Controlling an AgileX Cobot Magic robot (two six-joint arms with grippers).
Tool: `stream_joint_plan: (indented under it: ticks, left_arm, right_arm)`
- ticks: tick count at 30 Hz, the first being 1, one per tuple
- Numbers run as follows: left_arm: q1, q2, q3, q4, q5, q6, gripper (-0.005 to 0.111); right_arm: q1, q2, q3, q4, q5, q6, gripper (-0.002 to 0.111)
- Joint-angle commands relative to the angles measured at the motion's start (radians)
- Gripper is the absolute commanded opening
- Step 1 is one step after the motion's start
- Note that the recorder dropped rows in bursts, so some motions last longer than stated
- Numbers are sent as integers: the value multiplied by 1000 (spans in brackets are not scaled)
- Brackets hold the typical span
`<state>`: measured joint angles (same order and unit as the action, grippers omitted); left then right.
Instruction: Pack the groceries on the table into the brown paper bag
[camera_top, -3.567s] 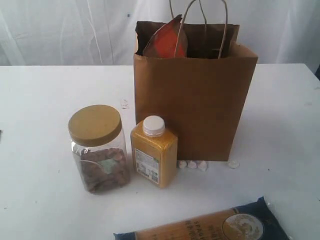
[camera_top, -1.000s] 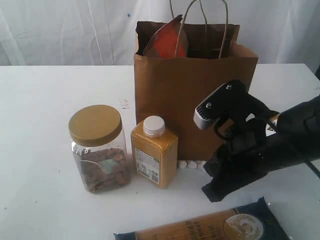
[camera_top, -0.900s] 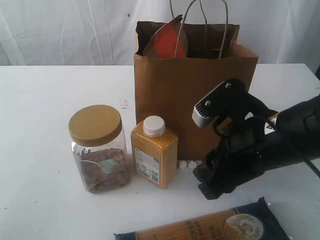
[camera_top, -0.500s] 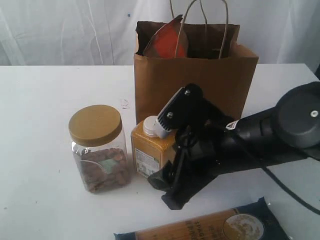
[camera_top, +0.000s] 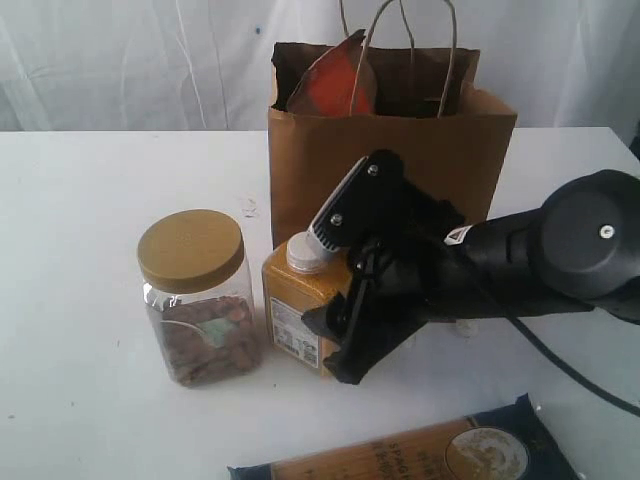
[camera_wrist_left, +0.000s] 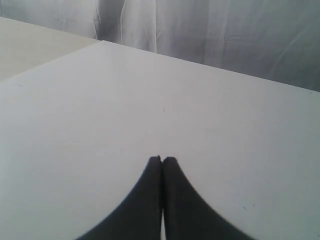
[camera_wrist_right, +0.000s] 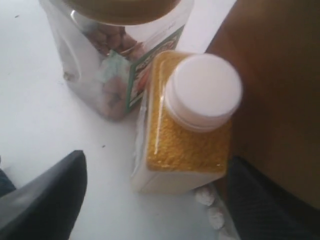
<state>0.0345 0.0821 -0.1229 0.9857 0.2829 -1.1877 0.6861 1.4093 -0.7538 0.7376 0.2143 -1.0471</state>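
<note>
Tabletop (camera_top: 90, 200) white, curtain (camera_top: 130, 60) behind; right claw (camera_wrist_right: 155, 165) spread around yellow bottle (camera_wrist_right: 185, 135), left claw (camera_wrist_left: 161, 160) clenched.

Packet print: long dark-blue-and-tan plastic packet (camera_top: 400, 460) is showing "SPAGH…", partly cut off.
Bottle label: yellow white-capped plastic bottle (camera_top: 285, 300) is carrying print too small to read.

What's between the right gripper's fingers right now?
The yellow bottle stands between the right gripper's open fingers, as the right wrist view shows.
</note>
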Motion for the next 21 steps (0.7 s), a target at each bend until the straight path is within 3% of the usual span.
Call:
stream_joint_plan:
  ticks: [1, 11, 18, 21]
  left_arm:
    - [3, -1, 6, 17, -1, 1, 0]
    - [3, -1, 54, 17, -87, 1, 0]
    - [3, -25, 123, 17, -277, 1, 0]
    - [3, -38, 123, 17, -298, 1, 0]
  right_arm:
    - [1, -6, -3, -12, -55, -23, 72]
    - [1, 50, -3, 2, -125, -25, 72]
    - [1, 98, -3, 2, -132, -30, 72]
    - [1, 106, -3, 2, -132, -30, 72]
